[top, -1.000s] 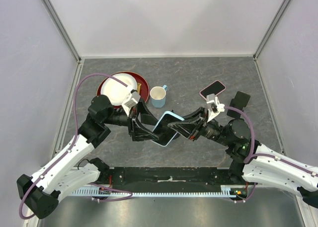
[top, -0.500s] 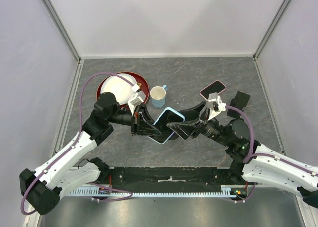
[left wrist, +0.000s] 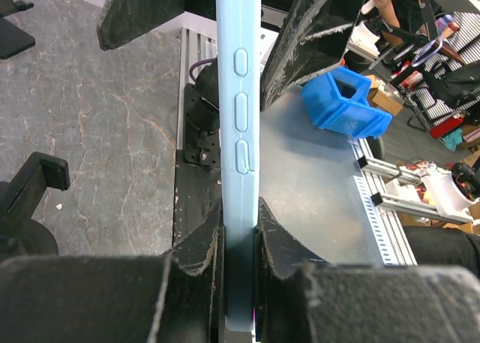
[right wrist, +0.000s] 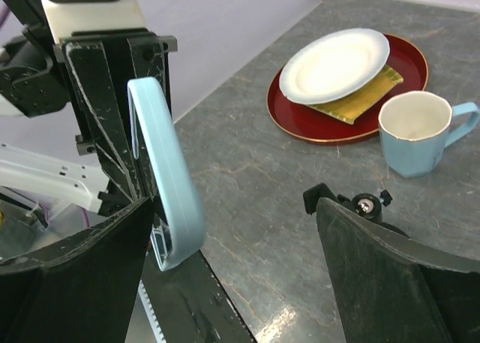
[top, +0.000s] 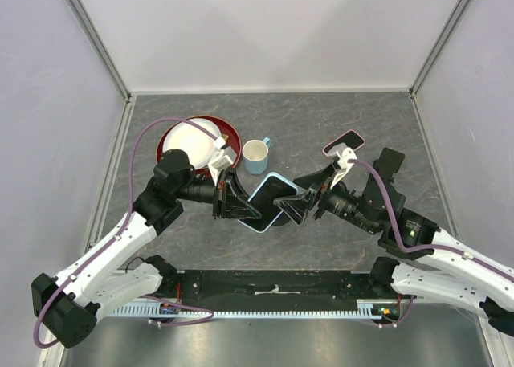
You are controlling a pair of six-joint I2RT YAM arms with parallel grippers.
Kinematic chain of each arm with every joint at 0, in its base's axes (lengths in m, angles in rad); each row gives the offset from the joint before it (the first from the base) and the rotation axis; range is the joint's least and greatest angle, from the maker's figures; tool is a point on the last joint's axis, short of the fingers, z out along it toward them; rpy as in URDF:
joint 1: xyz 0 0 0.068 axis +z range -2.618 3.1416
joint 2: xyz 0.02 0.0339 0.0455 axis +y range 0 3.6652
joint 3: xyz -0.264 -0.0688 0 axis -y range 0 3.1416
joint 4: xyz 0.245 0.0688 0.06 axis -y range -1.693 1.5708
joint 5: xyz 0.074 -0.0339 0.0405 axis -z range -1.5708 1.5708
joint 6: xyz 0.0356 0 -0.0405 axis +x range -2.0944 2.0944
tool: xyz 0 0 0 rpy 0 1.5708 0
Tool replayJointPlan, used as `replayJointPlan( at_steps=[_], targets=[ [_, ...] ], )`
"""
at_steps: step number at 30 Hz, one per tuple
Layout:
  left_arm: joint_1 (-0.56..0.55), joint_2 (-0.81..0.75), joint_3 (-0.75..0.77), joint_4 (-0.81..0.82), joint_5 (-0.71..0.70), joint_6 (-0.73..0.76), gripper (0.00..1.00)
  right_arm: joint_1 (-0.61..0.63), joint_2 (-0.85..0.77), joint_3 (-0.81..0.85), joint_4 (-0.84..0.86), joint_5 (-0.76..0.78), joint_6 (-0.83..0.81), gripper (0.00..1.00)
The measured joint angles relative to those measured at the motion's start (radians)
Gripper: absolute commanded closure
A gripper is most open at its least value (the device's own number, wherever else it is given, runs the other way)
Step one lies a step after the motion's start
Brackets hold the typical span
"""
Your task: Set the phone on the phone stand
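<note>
The phone (top: 271, 200), in a light blue case, hangs above the table between the two arms. My left gripper (top: 241, 205) is shut on its left end; in the left wrist view its fingers clamp both faces of the phone (left wrist: 237, 155). My right gripper (top: 307, 200) is open, its jaws wide on either side of the phone's (right wrist: 166, 170) other end without touching. A black phone stand (right wrist: 352, 205) with a clamp lip and a ball joint sits on the table just beyond the right finger, and its lip (left wrist: 35, 179) shows at the left of the left wrist view.
A white plate (top: 189, 140) rests on a red tray (top: 229, 132) at the back left, with a blue cup (top: 255, 153) beside it. A second phone in a pink case (top: 344, 143) lies at the right, next to a black piece (top: 392, 159). The arms' base rail (top: 273, 285) runs along the near edge.
The left gripper closed on the phone. The right gripper let go of it, opened wide and drew back a little to the right.
</note>
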Motion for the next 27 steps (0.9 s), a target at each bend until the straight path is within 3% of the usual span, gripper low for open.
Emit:
replayJointPlan(
  at_steps=[6, 14, 18, 20, 22, 27],
  targets=[
    [-0.002, 0.009, 0.0, -0.008, -0.008, 0.0, 0.98, 0.0, 0.003, -0.016, 0.02, -0.044, -0.032, 0.21],
    [-0.016, 0.02, 0.0, -0.008, -0.007, 0.0, 0.98, -0.001, 0.054, -0.022, 0.107, -0.193, -0.021, 0.48],
    [-0.02, 0.02, 0.0, -0.008, -0.005, 0.001, 0.98, -0.001, 0.086, -0.021, 0.125, -0.233, -0.002, 0.74],
    [-0.021, 0.019, 0.0, -0.006, 0.006, 0.013, 0.98, -0.003, 0.085, -0.021, 0.132, -0.252, 0.019, 0.74],
    [-0.025, 0.018, 0.0, 0.004, 0.023, 0.026, 0.98, 0.002, 0.075, -0.021, 0.136, -0.258, 0.035, 0.6],
    [-0.035, 0.021, 0.0, -0.006, 0.021, 0.027, 0.98, 0.003, 0.037, -0.022, 0.145, -0.226, 0.039, 0.6]
  ],
)
